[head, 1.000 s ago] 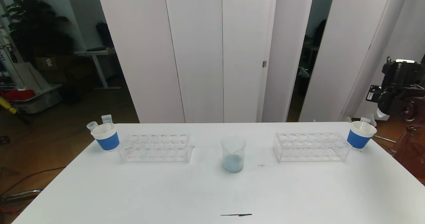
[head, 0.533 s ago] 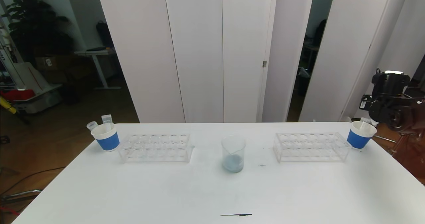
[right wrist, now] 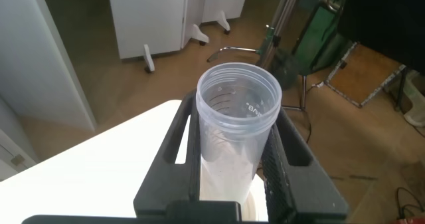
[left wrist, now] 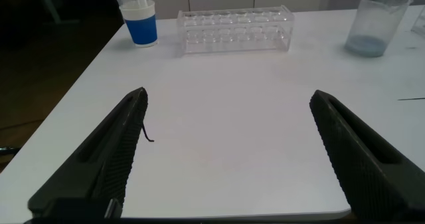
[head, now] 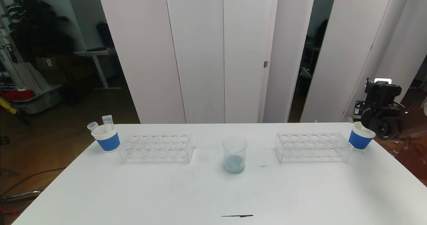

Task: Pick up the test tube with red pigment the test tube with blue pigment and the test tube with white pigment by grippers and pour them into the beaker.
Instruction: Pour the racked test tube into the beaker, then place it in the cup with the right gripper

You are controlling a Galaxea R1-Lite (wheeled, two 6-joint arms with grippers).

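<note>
Two arms, only one busy: the right pincer (right wrist: pixel 229 164) is clamped on the test tube with white pigment (right wrist: pixel 236 117), held just above the blue-banded cup (head: pixel 361 136), well right of the beaker (head: pixel 234 154). The left pincer (left wrist: pixel 229 151) hangs with fingers wide apart over the counter (head: pixel 213 191), well short of the beaker.

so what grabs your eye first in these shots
The right gripper at the table's far right corner, over a blue-banded paper cup, jaws shut on a clear tube with white residue. Then the beaker at mid-table between two clear racks, pale blue liquid at its bottom.
</note>
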